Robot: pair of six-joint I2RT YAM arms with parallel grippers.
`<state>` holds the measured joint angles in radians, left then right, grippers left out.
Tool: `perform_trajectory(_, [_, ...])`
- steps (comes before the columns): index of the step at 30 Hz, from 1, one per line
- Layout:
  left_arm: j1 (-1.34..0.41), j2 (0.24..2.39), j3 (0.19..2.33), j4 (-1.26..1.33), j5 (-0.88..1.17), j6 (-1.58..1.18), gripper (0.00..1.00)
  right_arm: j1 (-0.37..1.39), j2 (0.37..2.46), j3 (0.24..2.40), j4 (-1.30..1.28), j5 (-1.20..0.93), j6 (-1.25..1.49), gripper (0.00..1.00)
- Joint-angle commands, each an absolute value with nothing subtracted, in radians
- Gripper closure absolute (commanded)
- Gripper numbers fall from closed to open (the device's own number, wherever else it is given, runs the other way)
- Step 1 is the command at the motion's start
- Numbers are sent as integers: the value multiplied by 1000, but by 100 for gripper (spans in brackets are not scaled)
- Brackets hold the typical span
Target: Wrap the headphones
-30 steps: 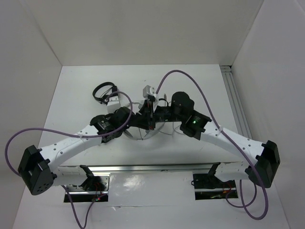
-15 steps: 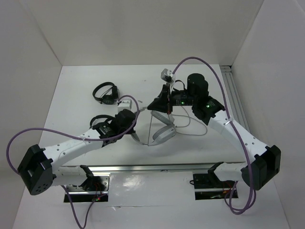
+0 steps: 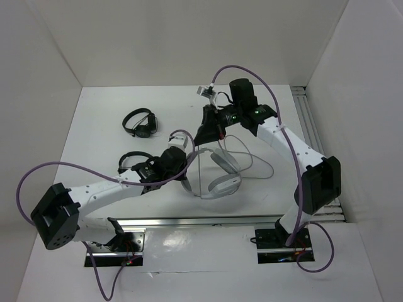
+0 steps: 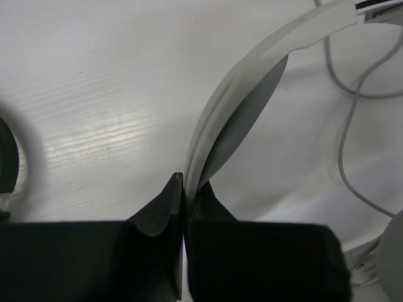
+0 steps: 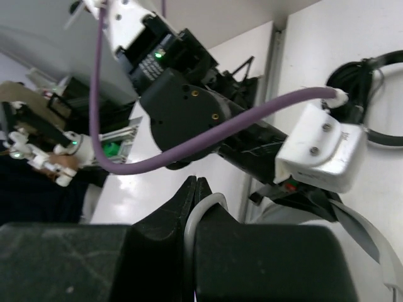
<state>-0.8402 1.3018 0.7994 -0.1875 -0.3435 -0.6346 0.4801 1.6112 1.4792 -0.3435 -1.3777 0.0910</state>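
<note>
The light-grey headphones (image 3: 224,183) lie in the middle of the table, and their thin grey cable (image 3: 255,165) loops to the right. My left gripper (image 3: 187,174) is shut on the wide headband (image 4: 249,88), which sits edge-on between the jaws. My right gripper (image 3: 201,137) is just behind the headphones. It is shut on the grey cable (image 5: 211,202), which curls out over the right finger. A strand runs from it down to the headphones. In the left wrist view more cable (image 4: 344,129) lies on the table.
A small black headphone set (image 3: 140,121) lies at the back left. Another black set (image 3: 131,161) sits partly under my left arm. A metal rail (image 3: 315,141) runs along the table's right edge. White walls enclose the table on three sides.
My right arm has drawn back from over the left gripper toward the rear, carrying the cable. My left gripper has shifted right and nearer with the headband, and the headphones have moved with it.
</note>
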Motion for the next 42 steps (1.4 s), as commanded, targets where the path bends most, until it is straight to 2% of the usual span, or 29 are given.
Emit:
perform_trajectory(1, [-868, 1306, 770, -268, -192, -495, 100, 446, 1559, 1531, -19, -1529, 254, 100])
perform_trajectory(2, [-868, 1296, 779, -268, -160, -495, 100, 436, 1568, 1508, 108, -1538, 308, 100])
perform_trajectory(7, [-877, 1203, 827, -394, -77, -508, 100, 394, 1606, 1367, 368, -1577, 521, 100])
perform_trajectory(11, [-877, 1161, 932, -619, -120, -537, 100, 394, 1660, 1367, 385, -1601, 522, 100])
perform_trajectory(20, [-877, 1141, 1060, -850, -63, -382, 100, 394, 1652, 1367, 391, -1621, 466, 100])
perform_trajectory(25, [-792, 1036, 1080, -811, 164, -270, 100, 394, 1640, 1367, 380, -1621, 456, 100])
perform_trajectory(28, [-718, 1025, 1141, -850, 210, -215, 100, 371, 1640, 1355, 464, -1621, 514, 100])
perform_trajectory(32, [-706, 1025, 1204, -882, 311, -195, 100, 312, 1677, 1315, 665, -1588, 664, 100])
perform_trajectory(37, [-706, 1016, 1213, -940, 210, -258, 100, 249, 1687, 1324, 513, -1402, 519, 100])
perform_trajectory(38, [-706, 1006, 1213, -940, 201, -258, 100, 249, 1696, 1339, 442, -1372, 455, 100])
perform_trajectory(39, [-706, 1006, 1213, -949, 201, -258, 100, 249, 1697, 1386, 249, -1254, 298, 100])
perform_trajectory(42, [-706, 982, 1249, -950, 105, -288, 100, 307, 1687, 1439, 16, -1062, 135, 100])
